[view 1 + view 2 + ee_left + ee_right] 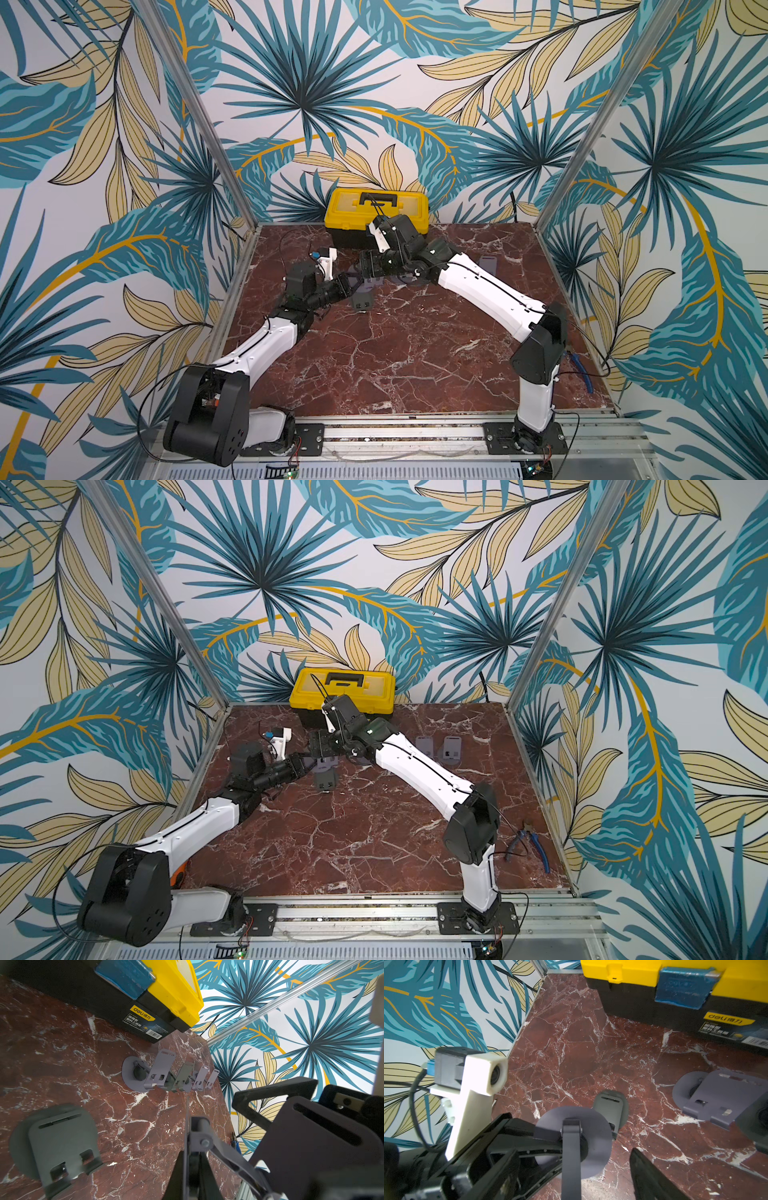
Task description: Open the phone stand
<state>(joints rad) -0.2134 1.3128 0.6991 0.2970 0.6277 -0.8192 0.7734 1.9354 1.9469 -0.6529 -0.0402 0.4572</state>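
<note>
Phone stand [204,1142]: off the surface [415,353], left of centre in the far half, between the two arms. Pinched at the rim of its round base by the left fingers [177,1178], pressed together on the thin disc. Right fingers [648,1172] spread, one standing beside the stand's arm without touching; holding nothing.

Progress, as a judgement: hinge arm swung off the base, slotted plate standing away at an angle, so largely unfolded. Probably left to do: final angle, then setting down. Four opened stands [160,1072] in a row to the right. One folded stand [60,1142] lying flat just on the near side of the held one.

Views: hinge and plate clear only from the left wrist; base disc face-on only from the right wrist. Grasp mostly hidden under the wrists in both top views. Pliers [534,845] plain at near right in a top view. Yellow toolbox [376,208] at the far edge.
</note>
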